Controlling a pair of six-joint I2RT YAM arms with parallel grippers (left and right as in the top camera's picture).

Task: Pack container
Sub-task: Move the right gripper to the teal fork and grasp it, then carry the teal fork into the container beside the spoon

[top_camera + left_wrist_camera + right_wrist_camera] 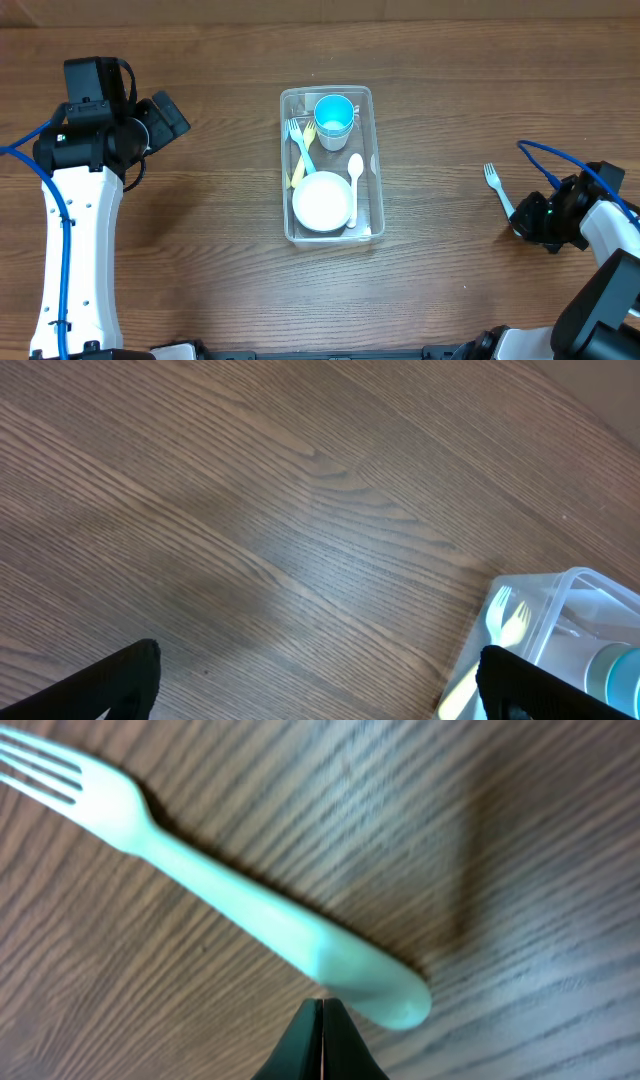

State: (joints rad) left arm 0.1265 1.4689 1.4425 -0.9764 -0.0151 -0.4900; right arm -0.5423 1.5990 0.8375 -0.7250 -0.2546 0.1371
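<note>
The clear container (283, 170) stands in the middle of the table. It holds a blue cup (334, 115), a white bowl (322, 202), a white spoon (355, 180) and a yellow and a blue fork (300, 150). A pale green fork (498, 190) lies flat on the wood at the right. My right gripper (522, 222) sits at its handle end. In the right wrist view the fork (230, 900) lies just beyond my right gripper (322, 1005), whose jaws are pressed together with nothing between them. My left gripper (320, 690) hangs open over bare wood, left of the container (560, 610).
The left arm's white link (75, 250) runs along the table's left side. A blue cable (560, 165) loops over the right arm. Bare wood lies between the container and each gripper.
</note>
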